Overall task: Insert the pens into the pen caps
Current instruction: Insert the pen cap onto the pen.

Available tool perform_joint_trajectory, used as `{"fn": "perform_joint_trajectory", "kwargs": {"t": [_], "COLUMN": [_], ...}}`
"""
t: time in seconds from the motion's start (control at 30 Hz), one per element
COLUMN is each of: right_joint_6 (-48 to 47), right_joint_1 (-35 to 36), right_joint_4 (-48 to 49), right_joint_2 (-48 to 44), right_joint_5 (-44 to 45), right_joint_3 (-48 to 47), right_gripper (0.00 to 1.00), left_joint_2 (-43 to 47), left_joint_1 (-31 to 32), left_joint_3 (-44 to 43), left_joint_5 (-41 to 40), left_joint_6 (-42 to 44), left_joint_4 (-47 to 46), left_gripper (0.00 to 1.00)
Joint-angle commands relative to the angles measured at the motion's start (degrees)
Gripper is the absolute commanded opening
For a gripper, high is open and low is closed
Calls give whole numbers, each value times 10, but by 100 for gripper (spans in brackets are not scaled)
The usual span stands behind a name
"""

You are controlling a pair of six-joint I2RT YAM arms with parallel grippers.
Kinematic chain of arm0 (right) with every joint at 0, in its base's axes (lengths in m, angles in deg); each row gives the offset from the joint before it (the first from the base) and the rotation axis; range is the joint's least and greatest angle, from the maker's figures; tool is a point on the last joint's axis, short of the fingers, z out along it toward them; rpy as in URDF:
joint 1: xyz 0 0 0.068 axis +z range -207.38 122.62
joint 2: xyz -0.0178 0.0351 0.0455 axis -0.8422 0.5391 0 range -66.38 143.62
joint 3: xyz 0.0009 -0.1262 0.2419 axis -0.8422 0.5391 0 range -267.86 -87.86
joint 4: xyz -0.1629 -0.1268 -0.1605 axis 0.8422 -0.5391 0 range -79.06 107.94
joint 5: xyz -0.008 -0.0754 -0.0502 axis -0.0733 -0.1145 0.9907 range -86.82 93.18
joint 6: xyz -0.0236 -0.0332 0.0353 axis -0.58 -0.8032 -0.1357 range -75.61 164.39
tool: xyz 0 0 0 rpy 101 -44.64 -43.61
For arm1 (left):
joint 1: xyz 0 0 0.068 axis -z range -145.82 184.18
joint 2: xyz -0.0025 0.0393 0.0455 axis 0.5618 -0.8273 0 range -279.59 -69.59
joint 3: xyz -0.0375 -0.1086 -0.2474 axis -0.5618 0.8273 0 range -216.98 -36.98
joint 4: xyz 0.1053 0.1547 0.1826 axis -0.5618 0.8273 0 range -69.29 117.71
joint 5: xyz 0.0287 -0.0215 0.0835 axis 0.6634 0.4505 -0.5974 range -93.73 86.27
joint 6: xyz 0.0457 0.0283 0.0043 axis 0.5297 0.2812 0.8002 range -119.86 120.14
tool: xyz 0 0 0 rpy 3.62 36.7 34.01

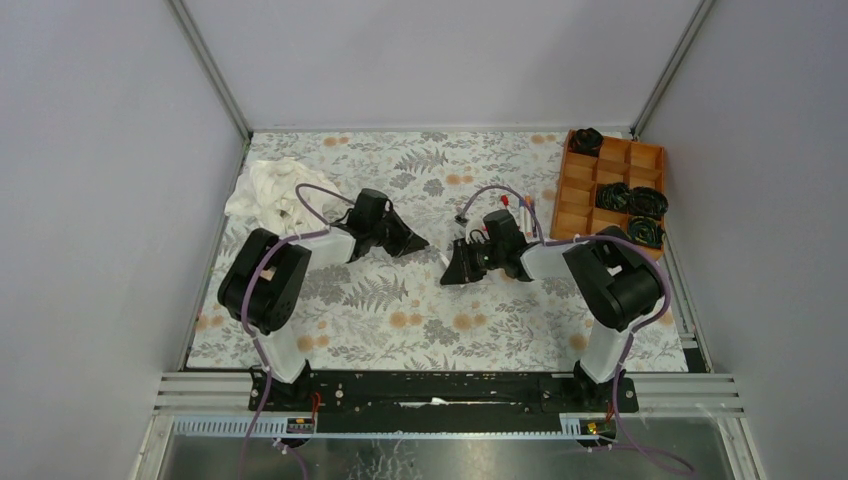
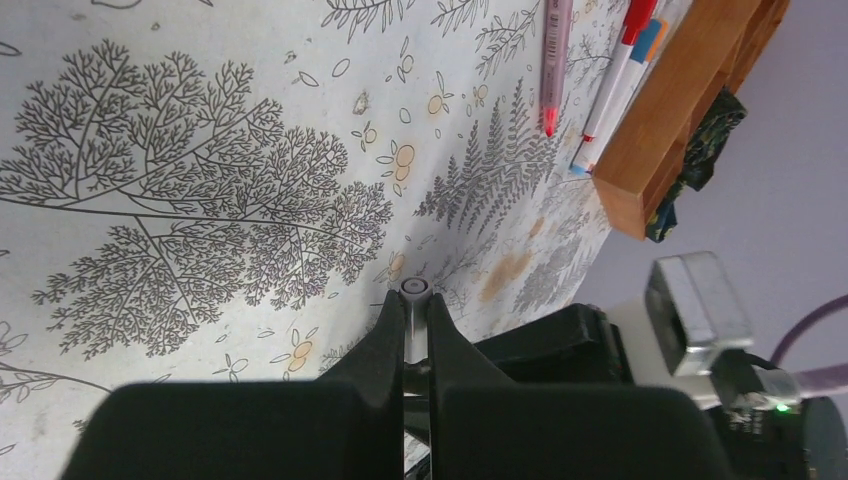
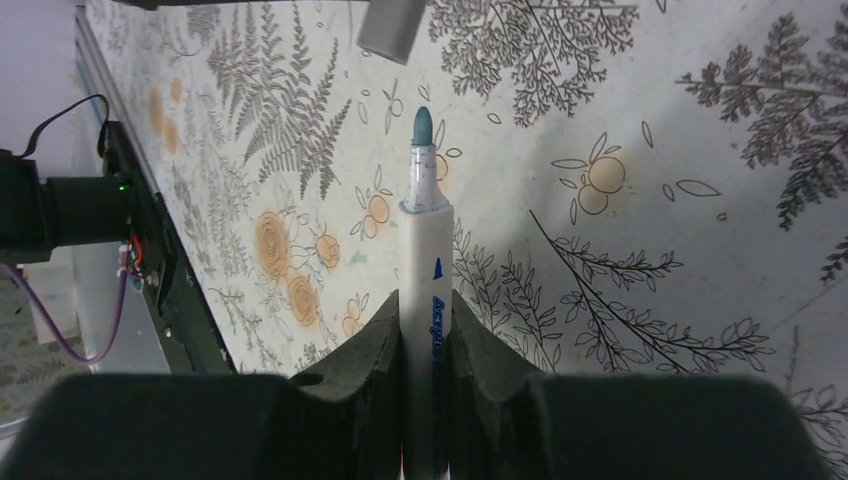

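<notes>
My left gripper [image 2: 415,302] is shut on a grey pen cap [image 2: 415,291], whose round end faces the camera between the fingertips. My right gripper [image 3: 427,300] is shut on a white pen [image 3: 428,250] with a bare teal tip [image 3: 422,125]. In the right wrist view the grey pen cap [image 3: 392,28] hangs ahead of that tip, a little apart and to its left. From above, the left gripper [image 1: 420,243] and right gripper [image 1: 447,273] face each other over mid table. More pens [image 2: 553,60] lie beside the wooden tray, one pinkish-red, others white [image 2: 612,85].
A wooden compartment tray [image 1: 585,195] with black coiled items [image 1: 630,198] stands at the back right. A crumpled white cloth [image 1: 268,188] lies at the back left. Loose pens [image 1: 510,204] lie just left of the tray. The floral mat [image 1: 400,320] covers the table.
</notes>
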Motion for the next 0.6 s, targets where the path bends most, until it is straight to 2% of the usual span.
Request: {"fn": "perform_joint_trajectory", "kwargs": {"t": [0.0,0.57], "right_joint_6": [33,38], "right_joint_1": [22,31], "right_joint_4": [-8,-11], "right_joint_2": [17,34], "right_joint_5": [43,20], "right_joint_3": [-19,-31], "right_gripper": [0,0], "left_joint_2": [11,-20], "left_joint_1": [-2,-1], "left_joint_3": [20,16], "left_joint_5": [2,-3], "left_joint_6": [-37,-18], "left_joint_4": [-76,-68], "left_gripper": [0,0]}}
